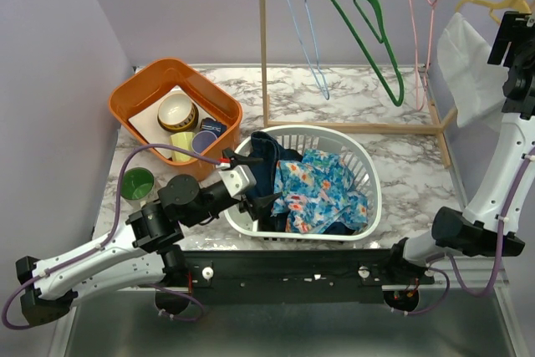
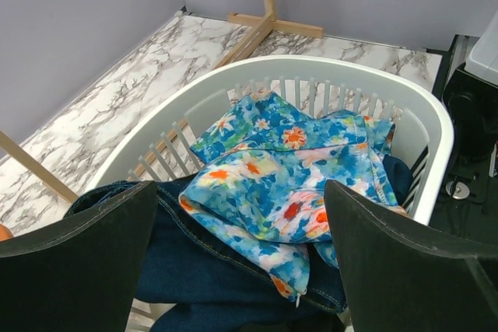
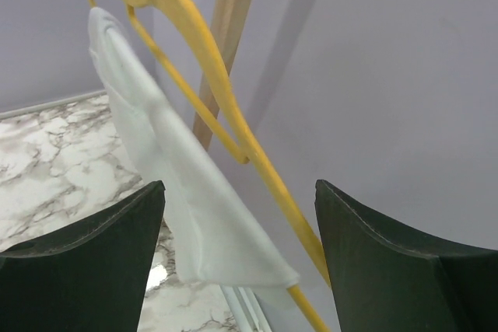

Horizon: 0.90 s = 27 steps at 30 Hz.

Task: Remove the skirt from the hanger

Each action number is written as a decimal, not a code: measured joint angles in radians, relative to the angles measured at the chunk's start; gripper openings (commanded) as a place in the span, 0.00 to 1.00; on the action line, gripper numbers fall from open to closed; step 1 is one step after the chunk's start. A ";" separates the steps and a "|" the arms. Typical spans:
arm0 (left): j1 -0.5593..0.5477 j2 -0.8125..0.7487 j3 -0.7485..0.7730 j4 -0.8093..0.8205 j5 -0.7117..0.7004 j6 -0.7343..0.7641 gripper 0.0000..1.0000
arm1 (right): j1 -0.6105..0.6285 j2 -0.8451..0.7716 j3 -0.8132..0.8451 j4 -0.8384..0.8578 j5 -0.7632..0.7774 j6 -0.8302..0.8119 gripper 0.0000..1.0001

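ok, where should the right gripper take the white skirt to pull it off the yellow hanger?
Pinch the upper edge of the white skirt, coming from the front: it lies folded there, over the bar of the sloping yellow hanger. The right gripper is open.

lilac walls (image 1: 192,6) enclose a marble-patterned table (image 1: 410,165) bearing a wooden rack (image 1: 264,39).

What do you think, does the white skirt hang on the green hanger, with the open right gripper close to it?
Not quite: the white skirt hangs on the yellow hanger, not the green, as the right wrist view shows; the open right gripper is close to it.
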 measured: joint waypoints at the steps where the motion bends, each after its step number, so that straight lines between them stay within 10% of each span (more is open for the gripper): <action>1: 0.000 0.002 0.000 0.000 0.000 0.000 0.99 | -0.003 0.005 0.002 0.000 0.002 0.000 0.85; 27: 0.000 0.056 0.000 0.011 0.001 0.000 0.99 | -0.035 0.007 -0.110 -0.017 -0.165 0.059 0.43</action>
